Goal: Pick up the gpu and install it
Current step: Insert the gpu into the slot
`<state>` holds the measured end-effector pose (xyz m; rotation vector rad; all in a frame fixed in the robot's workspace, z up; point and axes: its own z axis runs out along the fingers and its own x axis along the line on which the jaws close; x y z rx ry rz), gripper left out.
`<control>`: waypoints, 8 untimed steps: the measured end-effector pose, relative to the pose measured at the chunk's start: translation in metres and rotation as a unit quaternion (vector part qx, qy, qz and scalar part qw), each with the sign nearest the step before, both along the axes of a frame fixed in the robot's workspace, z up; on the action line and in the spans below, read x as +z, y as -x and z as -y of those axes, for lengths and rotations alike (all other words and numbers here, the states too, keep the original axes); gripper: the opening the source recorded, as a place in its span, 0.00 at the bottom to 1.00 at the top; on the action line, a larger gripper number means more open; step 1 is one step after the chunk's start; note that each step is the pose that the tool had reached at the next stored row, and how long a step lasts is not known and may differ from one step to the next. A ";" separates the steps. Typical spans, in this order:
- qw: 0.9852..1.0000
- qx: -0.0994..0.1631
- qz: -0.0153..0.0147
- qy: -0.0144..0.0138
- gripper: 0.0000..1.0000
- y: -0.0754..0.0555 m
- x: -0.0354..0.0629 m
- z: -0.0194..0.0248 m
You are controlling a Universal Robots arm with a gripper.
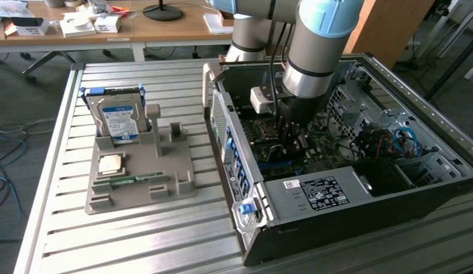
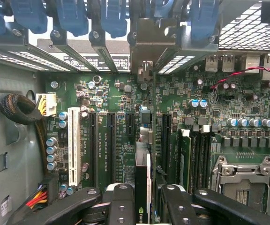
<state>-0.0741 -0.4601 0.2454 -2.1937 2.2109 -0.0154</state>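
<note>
Gpu (image 2: 142,183), a thin dark card seen edge-on, sits clamped in the gripper (image 2: 145,199) inside the case (image 1: 297,240) (steel walls (image 2: 13,159) close by), apparently just over the green motherboard's (image 2: 172,93) long slots (image 2: 110,150).

A wooden desk (image 1: 168,29) stands beyond the slatted metal table (image 1: 145,240), blue cables (image 1: 9,140) on grey floor (image 1: 31,97).

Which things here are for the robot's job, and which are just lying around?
For the job:
- gpu, clamped in the gripper
- motherboard
- computer case

Just lying about:
- hard drive
- RAM stick
- grey holder that both sit in
</note>
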 end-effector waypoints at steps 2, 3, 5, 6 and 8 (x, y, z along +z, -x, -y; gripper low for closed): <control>1.000 0.000 0.000 0.000 0.27 0.000 0.0001 0.0000; 1.000 0.000 0.000 0.000 0.27 0.000 0.0003 0.0000; 1.000 0.000 0.000 0.000 0.27 0.000 0.0005 0.0000; 1.000 0.000 0.000 0.000 0.27 0.000 0.0005 0.0000; 1.000 0.000 0.000 0.000 0.27 0.000 0.0006 0.0002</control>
